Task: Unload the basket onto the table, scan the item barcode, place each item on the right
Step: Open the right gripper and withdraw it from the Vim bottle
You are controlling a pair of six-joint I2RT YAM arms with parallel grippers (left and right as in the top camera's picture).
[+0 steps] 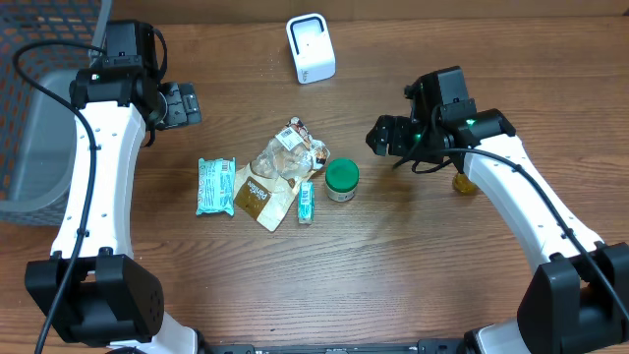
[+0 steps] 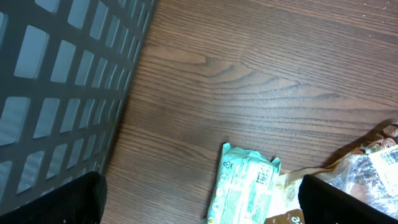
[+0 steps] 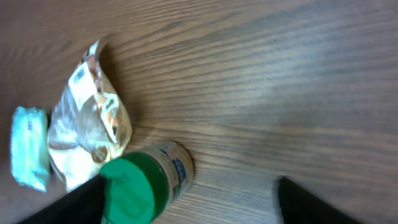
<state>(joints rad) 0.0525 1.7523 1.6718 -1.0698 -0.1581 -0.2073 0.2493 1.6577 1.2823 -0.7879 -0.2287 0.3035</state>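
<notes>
Right gripper [image 1: 378,136] hangs with its jaws wide apart and nothing between them, low over the table [image 1: 432,285] and just to the right of the green-lidded jar [image 1: 342,180], which looks like the item it is reaching for. In the right wrist view the jar sits close to one finger but is not gripped. The jar stands at the right edge of a small heap of goods in the middle of the table: a crumpled clear bag [image 1: 280,169] touching it or nearly so, a small teal bar [image 1: 307,202] just beside, and a teal packet [image 1: 214,187] farther left. The white scanner [image 1: 310,47] stands well apart at the far edge, with no item in front of it. Left gripper [image 1: 187,103] is also fully spread and empty, near the grey basket [image 1: 34,128]. By these pictures the task is at its start: nothing is lifted, and the pick, the carry to the scanner and the turning of the barcode toward it are all left.
</notes>
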